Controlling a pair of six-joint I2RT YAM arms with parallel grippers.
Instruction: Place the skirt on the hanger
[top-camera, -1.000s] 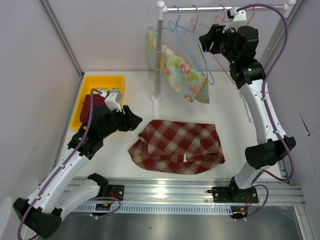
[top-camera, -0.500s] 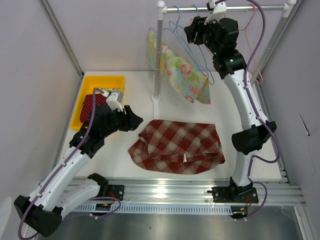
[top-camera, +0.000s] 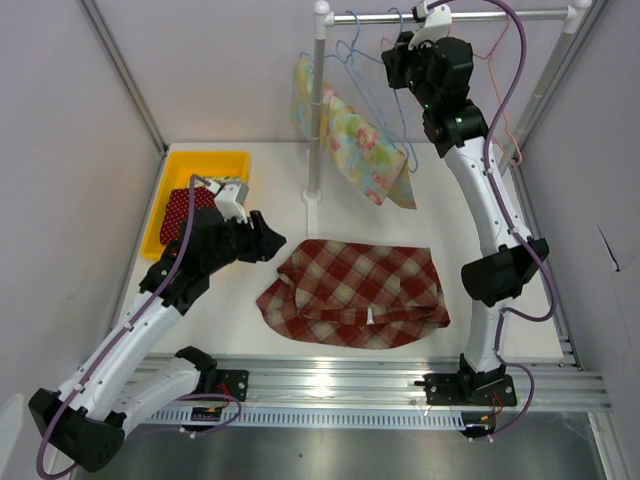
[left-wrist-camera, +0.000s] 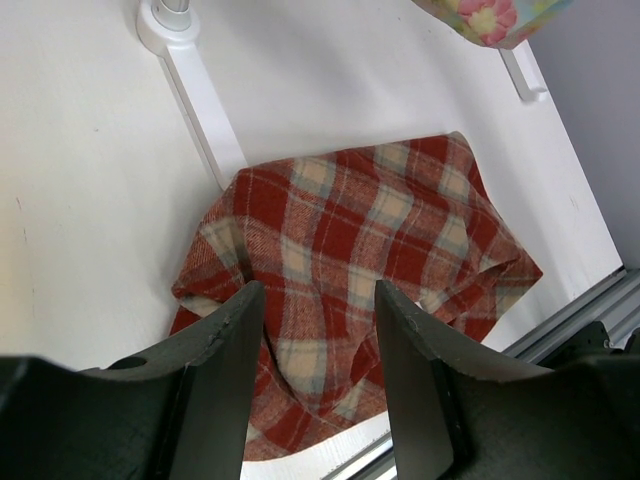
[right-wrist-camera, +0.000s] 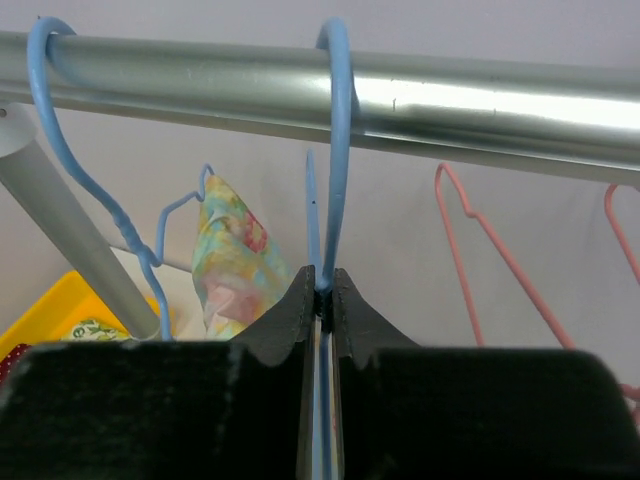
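Observation:
The red plaid skirt (top-camera: 355, 293) lies crumpled on the white table; it also shows in the left wrist view (left-wrist-camera: 355, 255). My left gripper (top-camera: 268, 240) hovers open just left of the skirt, and in its wrist view (left-wrist-camera: 318, 320) the skirt's near-left part lies below the jaws. My right gripper (top-camera: 396, 55) is up at the rail, shut on the neck of a blue hanger (right-wrist-camera: 332, 150) whose hook sits over the metal rail (right-wrist-camera: 400, 100). The gripper (right-wrist-camera: 321, 285) pinches the wire just below the hook.
A second blue hanger (top-camera: 345, 55) holds a floral cloth (top-camera: 370, 155) on the rail's left. Pink hangers (right-wrist-camera: 480, 250) hang to the right. The rack's white post (top-camera: 318, 110) stands behind the skirt. A yellow bin (top-camera: 195, 200) with a red dotted cloth sits at the left.
My right gripper swung left along the rail from the pink hangers to the blue hanger and shut on it. The left arm barely moved.

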